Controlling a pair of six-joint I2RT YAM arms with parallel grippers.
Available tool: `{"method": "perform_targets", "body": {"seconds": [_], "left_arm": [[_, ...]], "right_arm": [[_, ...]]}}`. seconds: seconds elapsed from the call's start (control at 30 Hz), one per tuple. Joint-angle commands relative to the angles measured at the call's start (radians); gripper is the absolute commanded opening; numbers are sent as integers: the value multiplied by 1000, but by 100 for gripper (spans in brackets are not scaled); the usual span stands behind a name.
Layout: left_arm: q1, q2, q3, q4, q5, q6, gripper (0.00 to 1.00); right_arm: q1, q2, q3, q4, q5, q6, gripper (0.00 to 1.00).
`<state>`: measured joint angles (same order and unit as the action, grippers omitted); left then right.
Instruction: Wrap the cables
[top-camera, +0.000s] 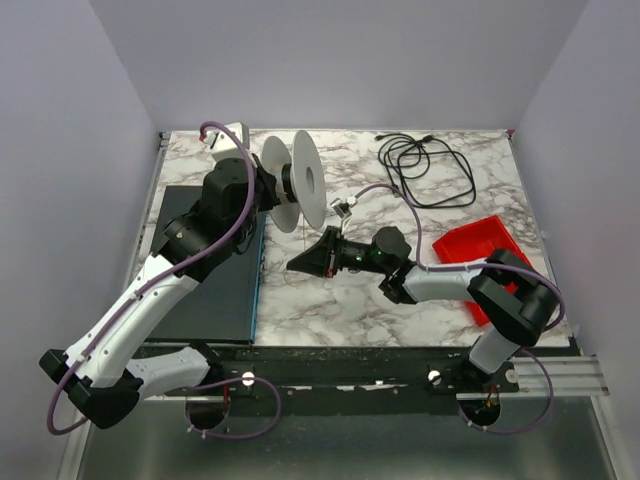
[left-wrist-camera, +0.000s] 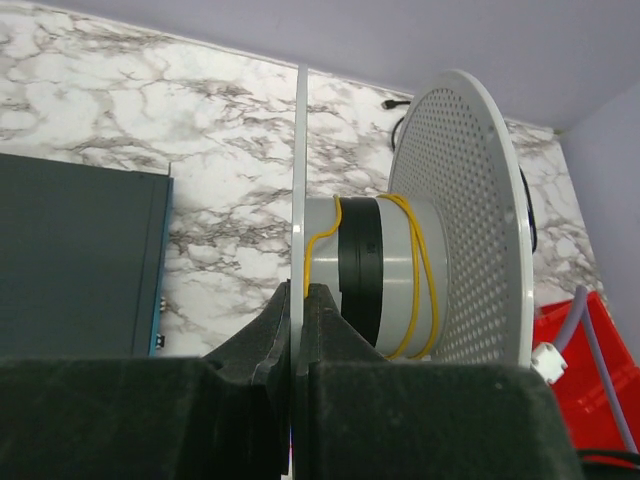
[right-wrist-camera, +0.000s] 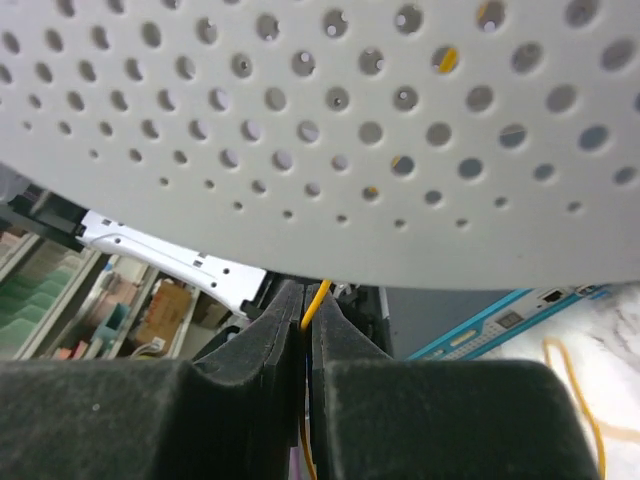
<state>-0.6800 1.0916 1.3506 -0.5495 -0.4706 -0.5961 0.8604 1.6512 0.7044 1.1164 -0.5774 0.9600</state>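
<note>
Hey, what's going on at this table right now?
Two robot arms are winding cord onto a white spool. The left end effector is clamped on one of the spool's flanges, holding it with the flanges upright. The right end effector is shut on a thin yellow cord just below the other, perforated flange. A few yellow turns already sit around the hub. The black cables lie loose at the far right of the table, untouched, beyond a red tray.
</note>
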Motion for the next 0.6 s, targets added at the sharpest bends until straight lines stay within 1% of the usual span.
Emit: {"method": "perform_targets", "body": {"seconds": [0.0, 0.07, 0.13, 0.2, 0.27, 0.33, 0.4, 0.47, 0.57], "left_arm": [[17, 10, 71, 57, -147, -34, 0], [31, 25, 74, 42, -163, -21, 0], [49, 39, 69, 34, -171, -5, 0], [62, 58, 66, 25, -184, 21, 0], [67, 80, 61, 25, -195, 71, 0], [68, 99, 53, 24, -194, 120, 0], [66, 116, 39, 17, -199, 157, 0], [61, 127, 18, 13, -200, 183, 0], [35, 126, -21, 23, -189, 225, 0]], "right_arm": [[43, 12, -13, 53, -46, 23, 11], [58, -11, -18, 14, -39, 6, 11], [72, -58, -16, -80, -23, -41, 10], [88, -120, -11, -215, 6, -120, 6], [97, -196, 14, -411, 54, -233, 2], [97, -275, 53, -628, 117, -347, 1], [97, -334, 105, -779, 166, -428, 1], [98, -360, 180, -896, 188, -486, 1], [97, -366, 264, -1026, 241, -561, 1]]}}
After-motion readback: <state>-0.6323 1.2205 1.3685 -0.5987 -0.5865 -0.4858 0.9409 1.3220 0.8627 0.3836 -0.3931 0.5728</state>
